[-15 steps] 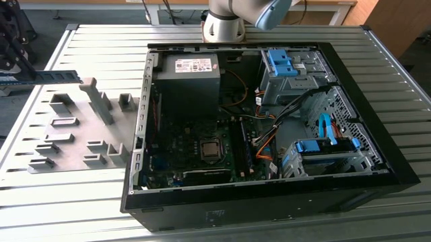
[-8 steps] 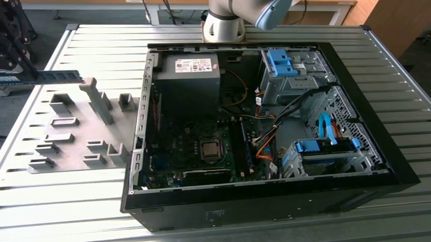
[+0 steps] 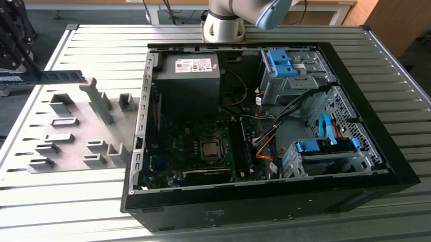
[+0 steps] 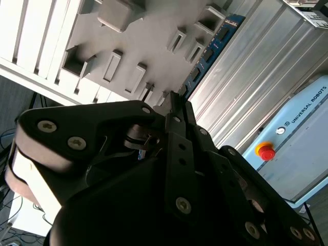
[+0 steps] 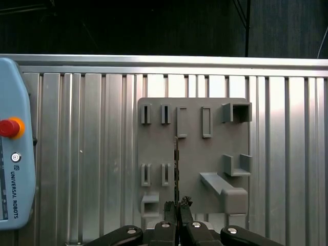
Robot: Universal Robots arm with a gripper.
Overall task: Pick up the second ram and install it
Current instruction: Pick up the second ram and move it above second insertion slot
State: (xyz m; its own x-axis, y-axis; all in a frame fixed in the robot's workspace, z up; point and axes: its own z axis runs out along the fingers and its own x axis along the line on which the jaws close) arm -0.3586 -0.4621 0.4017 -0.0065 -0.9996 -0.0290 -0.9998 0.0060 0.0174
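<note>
The second ram (image 3: 57,76), a long flat blue stick, hangs level in the air above the far left end of the grey holder plate (image 3: 74,108) in the exterior view. My gripper (image 3: 15,70) is shut on the middle part of it at the exterior view's left edge. In the first wrist view the ram (image 5: 177,164) shows edge-on as a thin line running out from my gripper (image 5: 177,205) over the plate (image 5: 195,148). The second wrist view shows the ram's blue face with black chips (image 4: 211,48) beyond my gripper (image 4: 177,102).
An open black computer case (image 3: 377,126) lies on the slatted metal table (image 3: 67,201), right of the plate. Inside are the motherboard (image 3: 195,146), a power supply (image 3: 189,75), blue drive cages and loose cables. Grey holder blocks (image 3: 101,101) stand up from the plate. A pendant with a red button (image 5: 9,128) lies nearby.
</note>
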